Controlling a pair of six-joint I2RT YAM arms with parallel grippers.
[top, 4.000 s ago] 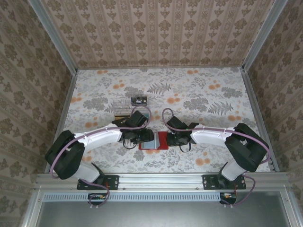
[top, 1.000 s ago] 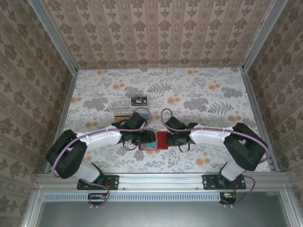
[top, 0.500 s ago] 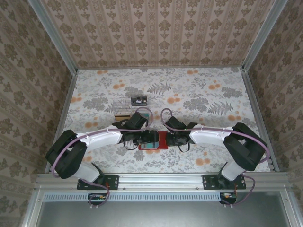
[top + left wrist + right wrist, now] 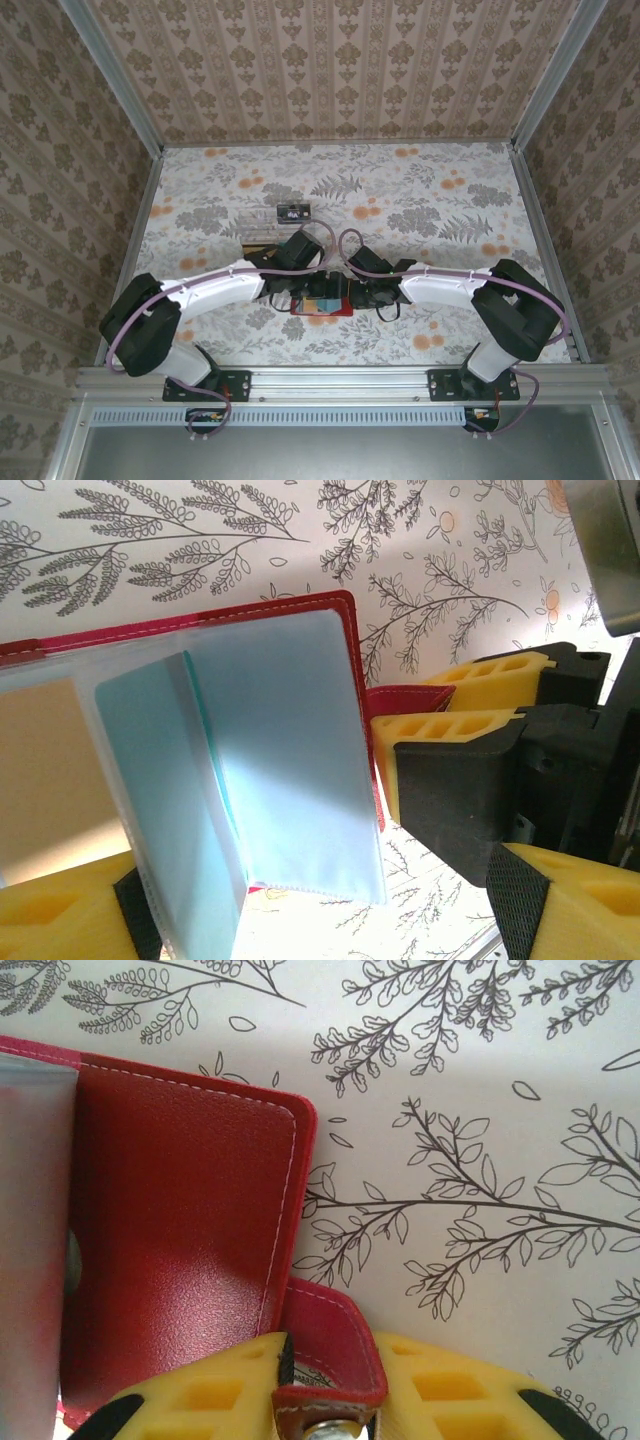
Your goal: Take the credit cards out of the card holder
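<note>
At table (image 4: 450, 200) centre | left hand (image 4: 300, 890) spread over card holder (image 4: 180, 1240) | right hand (image 4: 330, 1388) pinching tab (image 4: 325, 1345)

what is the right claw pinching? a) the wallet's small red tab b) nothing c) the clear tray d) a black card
a: the right claw has its yellow fingers clamped on the small red tab of the open card holder.
</note>
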